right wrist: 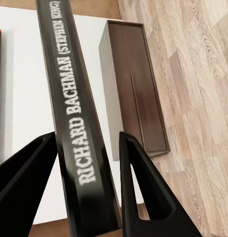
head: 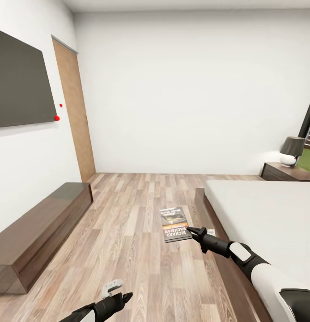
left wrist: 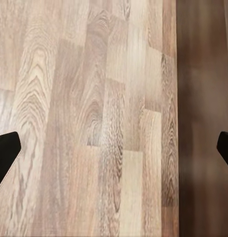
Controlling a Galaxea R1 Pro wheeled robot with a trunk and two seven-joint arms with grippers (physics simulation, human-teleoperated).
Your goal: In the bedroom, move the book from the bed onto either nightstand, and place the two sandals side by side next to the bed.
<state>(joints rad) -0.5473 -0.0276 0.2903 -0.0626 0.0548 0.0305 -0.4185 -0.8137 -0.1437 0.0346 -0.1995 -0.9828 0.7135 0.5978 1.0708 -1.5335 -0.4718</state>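
We have the book (head: 176,224) pinched by its spine edge in our right pincer (head: 192,231), held out flat over the wooden floor (head: 128,232) at the lower middle of the head frame, just beside the foot corner of the bed (head: 262,210); in the right wrist view the two dark fingers (right wrist: 143,192) close on either side of the spine with its white "RICHARD BACHMAN" lettering, so the grip looks firm. We judge that the book is carried this way, low and level and clear of the mattress, to keep it steady on the way to the nightstand (head: 284,172), which sits at the right edge of the frame beyond the bed, its surface bearing a lamp (head: 292,151) with a black shade. Our left pincer (head: 118,293) hangs at the bottom of the frame with its fingers spread wide and nothing between them, floorboards and a dark wooden furniture side below it. Along the left wall runs a long low dark cabinet (head: 38,228), above it a dark wall screen (head: 20,80), and a wooden door (head: 76,112) stands further back.
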